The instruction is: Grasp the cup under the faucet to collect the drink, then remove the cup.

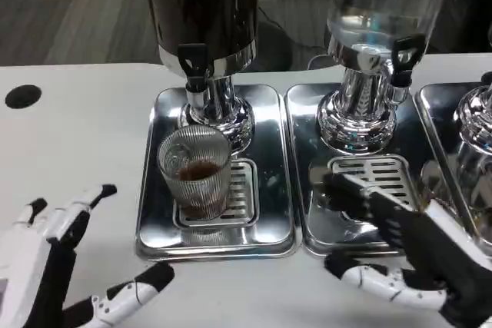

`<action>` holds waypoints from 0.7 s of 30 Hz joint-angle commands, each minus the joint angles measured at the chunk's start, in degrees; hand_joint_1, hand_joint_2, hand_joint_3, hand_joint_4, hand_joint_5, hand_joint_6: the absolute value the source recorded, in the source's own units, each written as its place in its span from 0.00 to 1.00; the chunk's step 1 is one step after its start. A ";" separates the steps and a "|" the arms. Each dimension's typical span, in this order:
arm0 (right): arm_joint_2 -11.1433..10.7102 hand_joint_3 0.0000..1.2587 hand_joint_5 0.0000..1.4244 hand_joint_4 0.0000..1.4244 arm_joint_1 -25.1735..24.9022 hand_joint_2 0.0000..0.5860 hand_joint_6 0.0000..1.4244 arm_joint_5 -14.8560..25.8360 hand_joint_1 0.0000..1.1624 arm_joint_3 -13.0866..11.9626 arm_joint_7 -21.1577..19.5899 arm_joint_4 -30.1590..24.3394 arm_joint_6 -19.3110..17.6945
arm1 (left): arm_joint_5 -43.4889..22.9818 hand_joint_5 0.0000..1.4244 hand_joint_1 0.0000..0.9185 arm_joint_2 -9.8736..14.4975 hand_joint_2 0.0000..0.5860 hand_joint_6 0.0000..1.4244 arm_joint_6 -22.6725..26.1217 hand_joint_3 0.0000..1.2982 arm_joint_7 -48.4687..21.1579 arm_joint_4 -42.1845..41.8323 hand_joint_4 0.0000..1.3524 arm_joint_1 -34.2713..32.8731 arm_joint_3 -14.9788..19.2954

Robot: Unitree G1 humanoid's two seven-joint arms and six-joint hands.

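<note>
Cup under the dark dispenser's tap — both hands off it.

The ribbed glass cup (195, 173) stands on the grille of the left steel tray (157, 224), below the tap (194, 63), a little dark drink at its bottom. Left hand (65, 266) hovers by the table's near edge, fingers apart, holding nothing; right hand (400, 255) reaches over the middle tray (307, 228) — fingers spread, empty.

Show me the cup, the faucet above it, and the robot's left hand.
cup (195, 178): head view, on its ribbed glass wall.
faucet (194, 65): head view, on its black tap handle.
left hand (58, 266): head view, on the hand's middle.
</note>
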 commanded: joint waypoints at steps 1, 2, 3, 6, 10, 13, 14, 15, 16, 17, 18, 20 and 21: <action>1.57 0.12 0.10 0.10 -1.85 0.29 0.07 -2.95 0.55 1.91 -1.38 -0.04 1.07 | 1.35 0.17 0.01 -0.38 0.07 0.05 -1.89 0.16 1.38 0.77 0.11 1.63 -0.57; 1.76 0.12 0.10 0.10 -2.08 0.29 0.07 -3.46 0.55 2.20 -1.58 -0.08 1.14 | 1.37 0.17 0.01 -0.56 0.07 0.05 -2.35 0.16 1.70 0.85 0.11 2.30 -0.56; 2.10 0.12 0.10 0.10 -2.57 0.29 0.06 -4.09 0.56 2.71 -1.82 -0.15 1.46 | 1.38 0.17 0.01 -0.72 0.07 0.05 -2.85 0.16 2.03 0.95 0.11 2.95 -0.49; 3.16 0.11 0.10 0.09 -3.93 0.28 0.05 -5.01 0.57 3.88 -2.07 -0.47 2.68 | 1.42 0.17 0.01 -0.96 0.08 0.05 -3.98 0.16 2.49 1.23 0.11 4.17 -0.15; 4.38 0.11 0.10 0.08 -5.81 0.29 0.04 -5.67 0.58 5.30 -2.20 -1.14 4.51 | 1.10 0.17 0.01 -1.26 0.08 0.05 -5.27 0.16 3.18 1.65 0.11 5.72 0.55; 5.17 0.11 0.10 0.08 -6.88 0.29 0.04 -6.30 0.58 6.18 -2.21 -1.48 5.65 | 1.05 0.17 0.01 -1.27 0.09 0.05 -6.17 0.16 3.47 1.89 0.11 6.66 0.81; 5.57 0.11 0.10 0.08 -7.58 0.29 0.04 -6.69 0.58 6.68 -2.29 -1.36 6.19 | 1.09 0.17 0.02 -1.29 0.09 0.05 -6.48 0.16 3.65 1.99 0.11 7.10 0.88; 5.81 0.11 0.10 0.08 -8.07 0.29 0.04 -6.93 0.58 7.04 -2.38 -1.29 6.62 | 1.10 0.17 0.02 -1.32 0.09 0.05 -6.80 0.16 3.94 2.11 0.11 7.54 1.02; 6.06 0.11 0.09 0.07 -8.62 0.29 0.04 -7.19 0.58 7.44 -2.43 -1.21 7.09 | 1.11 0.17 0.02 -1.36 0.09 0.05 -7.04 0.16 4.13 2.20 0.11 7.82 1.14; 6.30 0.11 0.09 0.07 -9.21 0.29 0.04 -7.45 0.58 7.82 -2.41 -1.11 7.60 | 1.07 0.16 0.02 -1.40 0.09 0.05 -7.28 0.16 4.31 2.29 0.11 8.12 1.31; 6.46 0.11 0.09 0.07 -9.54 0.29 0.04 -7.61 0.58 8.03 -2.37 -1.08 7.95 | 1.03 0.16 0.02 -1.44 0.09 0.05 -7.51 0.16 4.45 2.36 0.11 8.37 1.53; 6.93 0.11 0.09 0.07 -10.97 0.29 0.04 -8.46 0.58 8.76 -2.40 -0.77 8.90 | 0.88 0.16 0.02 -1.46 0.09 0.05 -7.92 0.16 4.70 2.54 0.11 8.82 1.92; 7.24 0.11 0.09 0.07 -11.99 0.29 0.04 -8.82 0.58 9.19 -2.37 -0.34 9.52 | 0.76 0.16 0.02 -1.42 0.09 0.05 -8.13 0.16 4.81 2.67 0.11 9.08 2.08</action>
